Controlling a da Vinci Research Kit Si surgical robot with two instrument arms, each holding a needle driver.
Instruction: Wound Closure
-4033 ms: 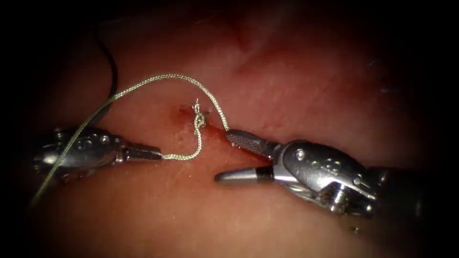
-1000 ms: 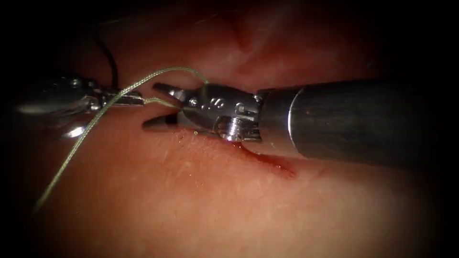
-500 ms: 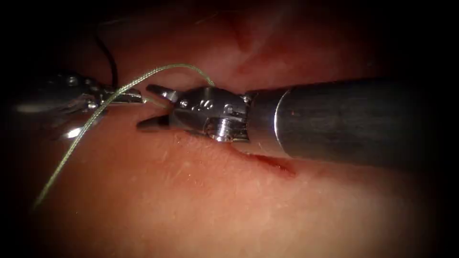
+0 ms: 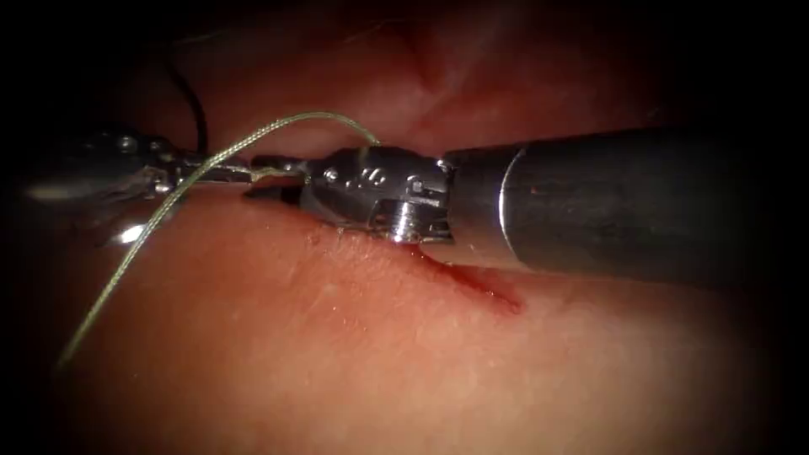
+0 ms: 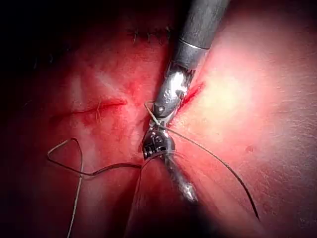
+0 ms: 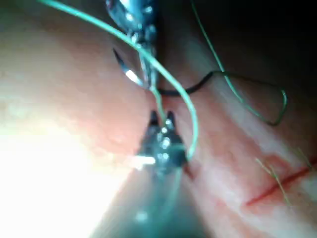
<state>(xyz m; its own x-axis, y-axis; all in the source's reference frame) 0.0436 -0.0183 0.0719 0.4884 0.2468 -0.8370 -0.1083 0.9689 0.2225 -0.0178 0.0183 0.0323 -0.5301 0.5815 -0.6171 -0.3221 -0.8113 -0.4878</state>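
My left tool (image 4: 240, 174) lies to the left of the cut (image 4: 476, 285), shut on the short end of the green thread (image 4: 271, 171). My right tool (image 4: 274, 175) reaches across the cut and meets it tip to tip, its jaws still open around that same short strand (image 6: 157, 106). The long strand (image 4: 211, 158) arcs over the right tool's wrist and runs off down to the left. A thin dark curve (image 4: 199, 118), apparently the needle, lies on the tissue behind the left tool, and neither tool holds it. The right tool hides the knot.
Red fluid lines the cut (image 5: 194, 92) beside the right tool's shaft (image 4: 640, 206). A second shallow red cut (image 5: 101, 105) and a row of earlier stitches (image 5: 148, 35) mark the tissue. A loose loop of thread (image 5: 67, 148) lies on the tissue.
The right tool swung in over the knot, then its jaws went from wide open to partly open around the short strand beside the left tool's tip. The left tool moved up and slightly left, then stayed put.
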